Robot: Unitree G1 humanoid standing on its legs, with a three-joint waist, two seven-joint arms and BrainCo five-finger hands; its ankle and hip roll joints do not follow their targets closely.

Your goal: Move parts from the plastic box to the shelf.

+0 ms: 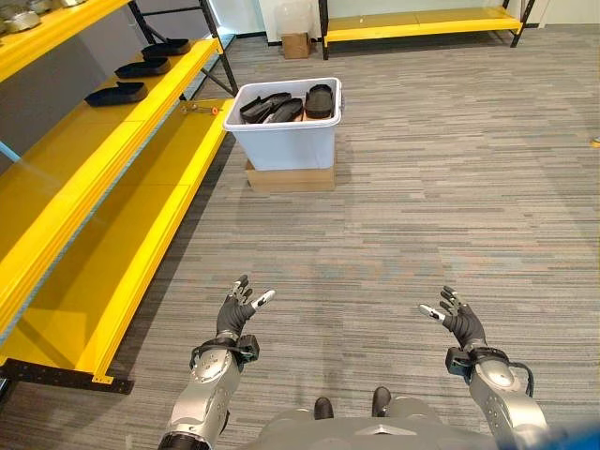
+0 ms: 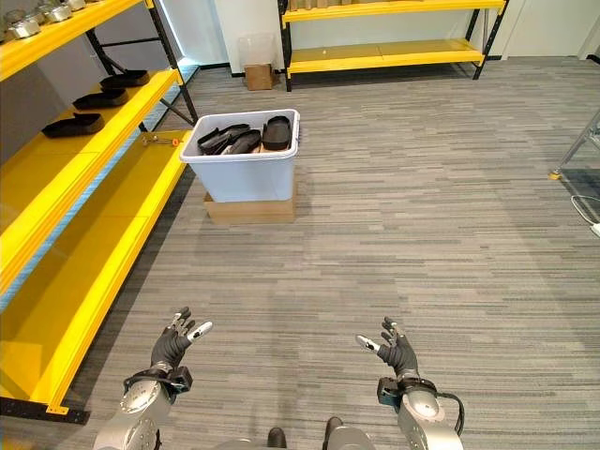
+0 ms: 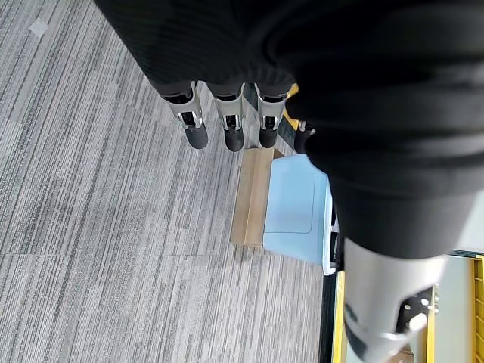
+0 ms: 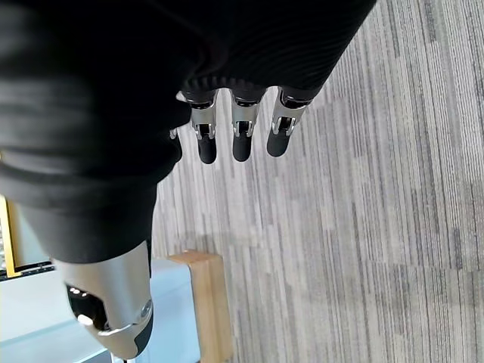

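Parts [image 1: 281, 105]: several dark, shallow moulded pieces, lying heaped in the plastic box [image 1: 286, 141], their tops showing above its rim. None is in either hand.

Plastic box: pale, open-topped, standing on a flat cardboard carton [image 1: 290, 177] on the carpeted floor [image 1: 422, 216]. The carton lifts it a little, which likely eases reaching in. It sits just beside the far end of the shelf [image 1: 103, 197], so the carry should be short.

Shelf: yellow boards on a dark frame, running along the robot's left. Three dark parts [image 1: 142, 67] of the same kind already lie in a row on the upper board, toward its far end; the lower board nearer the robot is bare. A second yellow shelf [image 2: 394, 47] stands against the far wall.

Left hand [image 1: 240, 310]: raised low in front of the body, palm turned inward, fingers [image 3: 233, 128] straight and slightly spread, thumb apart, holding nothing.

Right hand [image 1: 454, 316]: mirrors it at the same height, fingers [image 4: 240, 134] straight and spread, empty.

Both hands are well apart from the plastic box; judged stage: an approach, no pick begun.
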